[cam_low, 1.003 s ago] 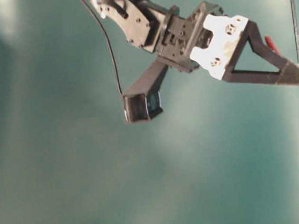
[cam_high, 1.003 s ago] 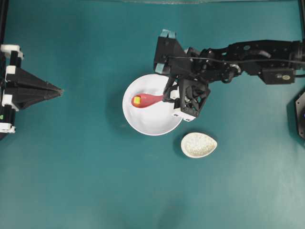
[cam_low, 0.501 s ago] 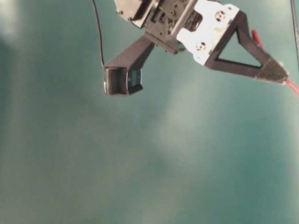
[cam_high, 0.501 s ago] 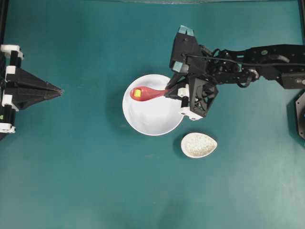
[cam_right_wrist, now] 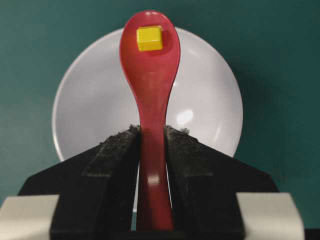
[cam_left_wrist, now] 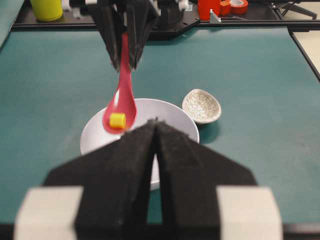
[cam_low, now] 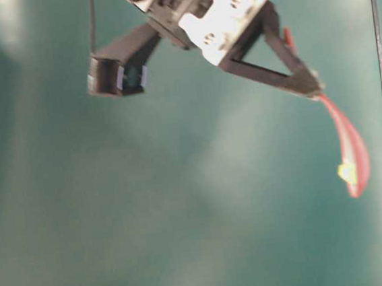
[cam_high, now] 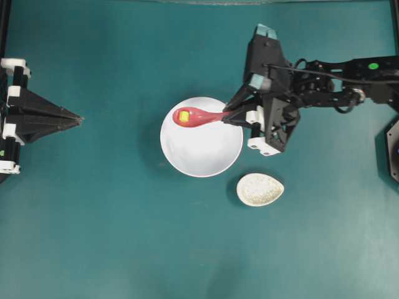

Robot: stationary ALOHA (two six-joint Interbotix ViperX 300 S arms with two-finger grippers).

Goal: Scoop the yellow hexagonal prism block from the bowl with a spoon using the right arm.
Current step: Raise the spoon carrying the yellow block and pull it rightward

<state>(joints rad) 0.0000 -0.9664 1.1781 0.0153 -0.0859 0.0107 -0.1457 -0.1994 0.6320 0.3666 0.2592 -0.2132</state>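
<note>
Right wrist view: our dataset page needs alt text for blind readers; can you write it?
The right gripper clamps the handle of a red spoon carrying a yellow block in its head. Behind it lies an empty white bowl on a teal table.

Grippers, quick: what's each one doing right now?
Left gripper: shut, holding nothing.
Right gripper: shut on the glossy pink-red spoon carrying the tiny yellow block.

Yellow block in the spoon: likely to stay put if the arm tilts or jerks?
Probably not. The block sits loose in the glossy spoon, so it could slide. It looks tiny and light; the spoon's raised rim may hold it if kept level.
</note>
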